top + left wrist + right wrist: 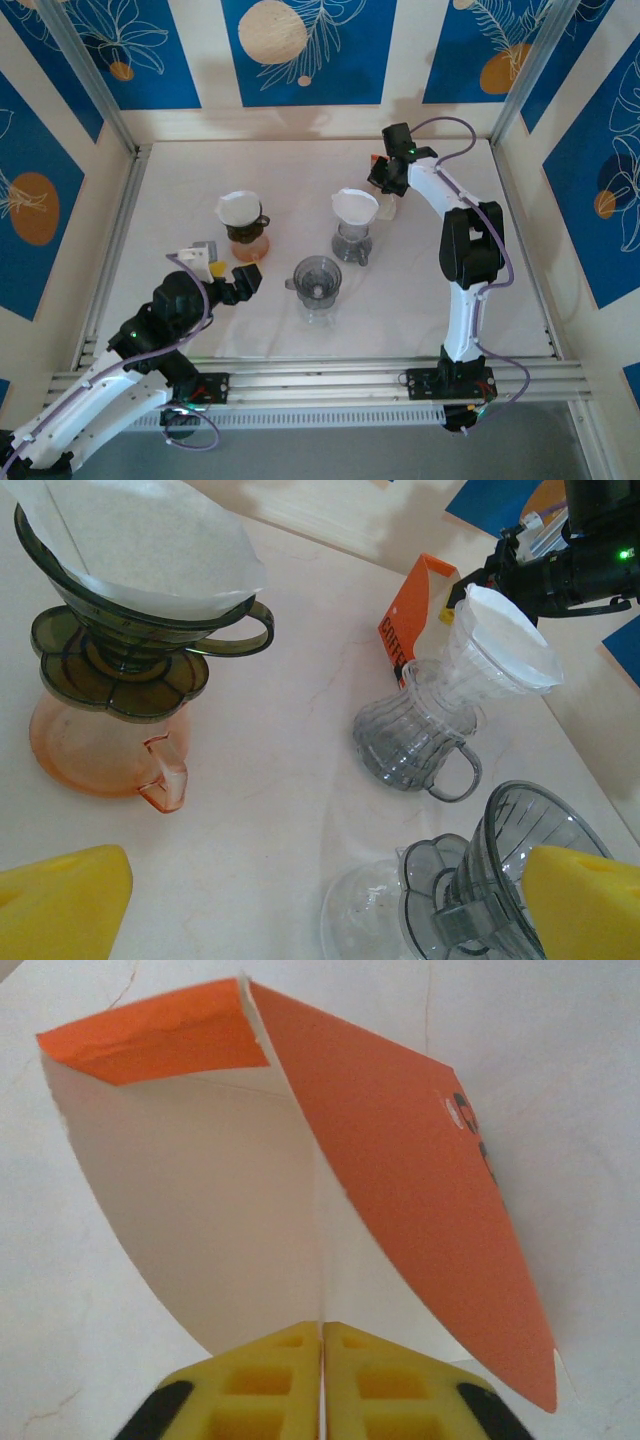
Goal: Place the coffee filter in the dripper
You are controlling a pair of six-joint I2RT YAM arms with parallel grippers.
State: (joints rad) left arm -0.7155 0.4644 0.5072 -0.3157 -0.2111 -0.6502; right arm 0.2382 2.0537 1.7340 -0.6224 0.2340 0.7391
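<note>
My right gripper [322,1360] is shut on the thin edge of a white coffee filter [322,1260] that stands in the open orange filter box [420,1180]. From above, that gripper [385,185] is at the box [376,160] at the back right. An empty grey dripper [318,278] sits on a clear carafe at the table's middle. It is also low on the right in the left wrist view [530,850]. My left gripper [245,283] is open just left of it, yellow fingers [60,905] wide apart over bare table.
A dark dripper lined with a filter [241,212] stands on a pink carafe [100,750] at the left. A clear dripper with a filter [354,210] sits on a grey glass server [410,740], right beside the orange box [410,615].
</note>
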